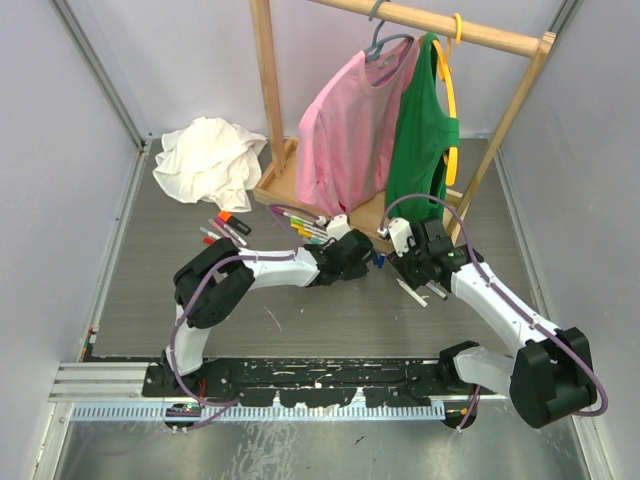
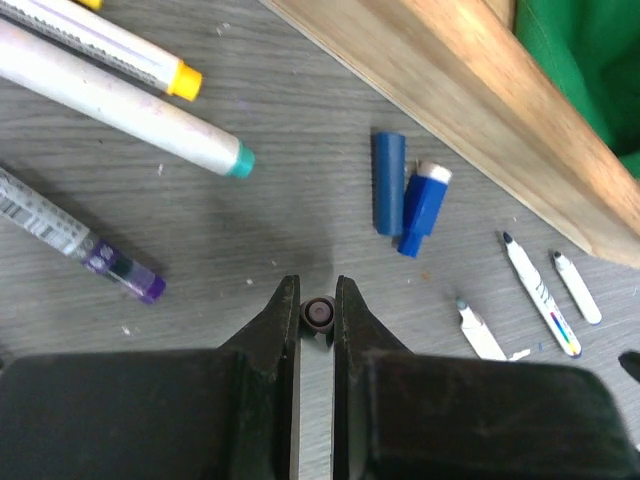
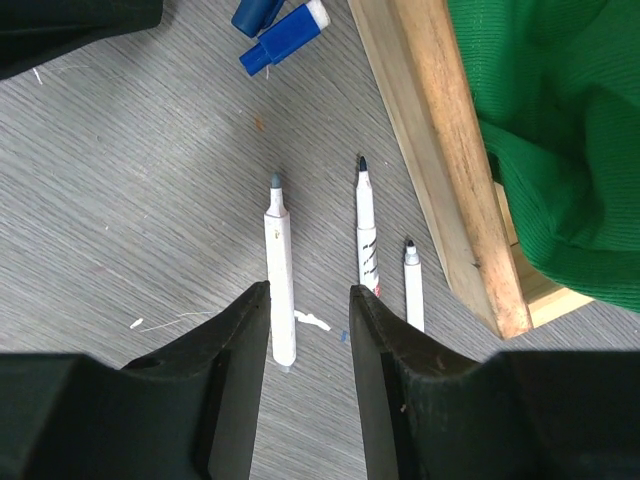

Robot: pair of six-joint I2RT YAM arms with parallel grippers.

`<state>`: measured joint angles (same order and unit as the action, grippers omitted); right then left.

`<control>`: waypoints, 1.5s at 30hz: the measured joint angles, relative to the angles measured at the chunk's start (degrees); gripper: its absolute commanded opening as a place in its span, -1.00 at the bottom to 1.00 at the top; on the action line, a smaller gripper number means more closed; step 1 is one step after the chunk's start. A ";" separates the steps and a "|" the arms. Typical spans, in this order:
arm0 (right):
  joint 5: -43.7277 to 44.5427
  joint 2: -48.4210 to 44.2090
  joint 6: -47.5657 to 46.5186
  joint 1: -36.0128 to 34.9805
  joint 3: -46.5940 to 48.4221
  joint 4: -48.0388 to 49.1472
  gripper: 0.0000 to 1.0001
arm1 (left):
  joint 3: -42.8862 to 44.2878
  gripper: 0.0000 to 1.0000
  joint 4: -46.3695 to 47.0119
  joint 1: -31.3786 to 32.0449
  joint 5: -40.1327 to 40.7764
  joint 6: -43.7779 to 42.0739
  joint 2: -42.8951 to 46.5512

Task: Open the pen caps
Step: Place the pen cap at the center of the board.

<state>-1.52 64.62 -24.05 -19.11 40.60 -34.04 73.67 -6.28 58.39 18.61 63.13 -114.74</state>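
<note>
The left claw [image 2: 318, 290] is pinched almost shut on a small grey stub [image 2: 319, 315] seen end-on; whether it is a pen or a cap I cannot tell. Just ahead on the counter [image 2: 260, 230] a loose blue cap [image 2: 389, 182] lies beside a blue-and-white piece [image 2: 425, 207]. Farther left a teal cap [image 2: 240, 160], a yellow cap [image 2: 183, 80] and a purple cap [image 2: 135, 282] sit on their pens. The right claw [image 3: 308, 295] hangs half-wide and empty over three uncapped pens [image 3: 366, 235] beside the wooden rack base [image 3: 440, 130].
</note>
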 measured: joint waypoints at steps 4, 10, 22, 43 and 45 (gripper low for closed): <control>0.02 -0.13 0.04 0.11 0.00 0.15 -0.13 | 1.22 -0.89 0.13 -1.60 -2.03 2.05 -1.79; 0.13 -0.13 0.07 0.11 0.00 0.20 -0.13 | 3.04 -0.78 0.44 -2.93 -4.68 3.56 -3.34; 0.20 -0.13 0.07 0.22 0.00 0.20 -0.13 | 3.02 -0.51 3.52 -4.07 -9.70 6.84 -4.44; 0.15 -0.13 0.07 0.22 0.00 0.20 -0.13 | -5.75 -0.41 6.10 -4.09 -9.38 5.77 3.17; 0.13 -0.13 0.04 0.22 0.00 0.20 -0.13 | -7.89 -0.41 6.27 -4.09 -9.31 4.46 6.56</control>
<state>-1.39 64.49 -24.01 -18.90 40.60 -33.85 65.78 -0.01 54.30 9.30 67.59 -108.18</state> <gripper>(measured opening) 0.436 0.296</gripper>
